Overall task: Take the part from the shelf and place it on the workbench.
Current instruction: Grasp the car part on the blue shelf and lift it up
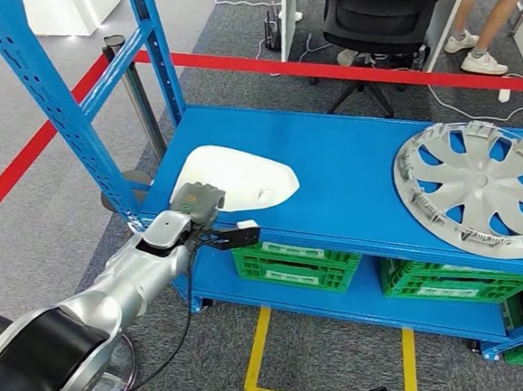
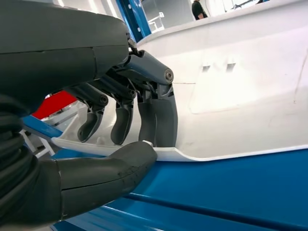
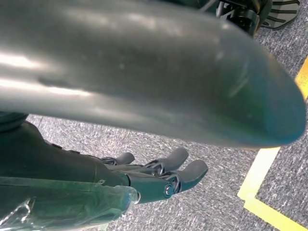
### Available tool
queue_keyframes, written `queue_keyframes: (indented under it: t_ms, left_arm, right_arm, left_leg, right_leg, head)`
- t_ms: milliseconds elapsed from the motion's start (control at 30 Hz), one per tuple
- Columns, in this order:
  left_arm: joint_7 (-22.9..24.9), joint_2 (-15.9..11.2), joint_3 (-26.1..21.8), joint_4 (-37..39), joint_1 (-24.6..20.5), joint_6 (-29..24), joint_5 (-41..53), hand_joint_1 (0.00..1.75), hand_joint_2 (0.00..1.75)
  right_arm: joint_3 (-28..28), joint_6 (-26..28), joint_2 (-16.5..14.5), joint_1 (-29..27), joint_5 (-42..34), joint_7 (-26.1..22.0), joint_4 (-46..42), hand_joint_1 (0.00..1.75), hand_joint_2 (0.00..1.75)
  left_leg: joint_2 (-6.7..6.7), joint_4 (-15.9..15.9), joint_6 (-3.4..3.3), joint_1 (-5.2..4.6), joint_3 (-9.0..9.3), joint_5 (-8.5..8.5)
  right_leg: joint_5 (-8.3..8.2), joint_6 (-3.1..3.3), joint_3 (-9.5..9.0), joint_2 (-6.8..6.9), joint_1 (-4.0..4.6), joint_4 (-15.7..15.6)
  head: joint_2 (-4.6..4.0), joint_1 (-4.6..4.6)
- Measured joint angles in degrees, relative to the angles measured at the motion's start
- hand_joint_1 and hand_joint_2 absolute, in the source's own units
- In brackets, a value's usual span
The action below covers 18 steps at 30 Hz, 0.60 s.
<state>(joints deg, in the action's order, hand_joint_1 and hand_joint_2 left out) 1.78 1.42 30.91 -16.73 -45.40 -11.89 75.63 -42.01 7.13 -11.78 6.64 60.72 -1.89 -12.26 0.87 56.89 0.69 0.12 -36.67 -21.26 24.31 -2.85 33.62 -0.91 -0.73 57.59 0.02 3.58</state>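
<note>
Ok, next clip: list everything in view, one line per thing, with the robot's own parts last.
white part: one, white, left end of shelf, edge pinched
hubcap: one, silver, right end of shelf
shelf: one, blue, across the middle
crates: at least three, green, on the lower level
barrier tape: red, behind the shelf
office chair: one, black, behind the tape
floor tape: yellow, on carpet
person's legs: top right
left hand: fingers over the part's edge, thumb beneath
right hand: open, above carpet

A smooth white curved part (image 1: pixel 240 179) lies flat on the blue shelf (image 1: pixel 338 171), near its left end.
</note>
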Motion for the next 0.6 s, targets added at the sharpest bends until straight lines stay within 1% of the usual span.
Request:
queue_keyframes:
  t_ms: [267, 467, 533, 600]
  left_arm:
    - [0.19, -0.12, 0.0, 0.03, 0.21, 0.0, 0.42, 1.38, 1.75]
    - [0.2, -0.18, -0.02, 0.03, 0.24, -0.02, 0.58, 1.39, 1.75]
    - [0.21, -0.25, -0.02, 0.03, 0.26, -0.04, 0.67, 1.31, 1.75]
    - [0.21, -0.28, -0.03, 0.03, 0.28, -0.09, 0.84, 1.18, 1.75]
  right_arm:
    - [0.0, -0.13, 0.0, -0.01, -0.05, -0.13, 0.0, 0.0, 0.0]
    - [0.0, -0.19, 0.0, -0.02, -0.03, -0.14, 0.0, 0.0, 0.0]
    - [0.0, -0.28, 0.01, -0.02, 0.0, -0.16, 0.0, 0.0, 0.0]
    - [0.0, -0.39, 0.02, -0.02, 0.03, -0.18, 0.0, 0.0, 0.0]
  left_leg:
    - [0.0, 0.0, 0.0, 0.0, 0.0, 0.0]
    - [0.0, 0.0, 0.0, 0.0, 0.0, 0.0]
    - [0.0, 0.0, 0.0, 0.0, 0.0, 0.0]
    - [0.0, 0.0, 0.0, 0.0, 0.0, 0.0]
  right_leg:
    - [0.0, 0.0, 0.0, 0.0, 0.0, 0.0]
    - [0.0, 0.0, 0.0, 0.0, 0.0, 0.0]
    - [0.0, 0.0, 0.0, 0.0, 0.0, 0.0]
    - [0.0, 0.0, 0.0, 0.0, 0.0, 0.0]
  head:
    - [0.0, 0.0]
    - [0.0, 0.0]
    - [0.0, 0.0]
    - [0.0, 0.0]
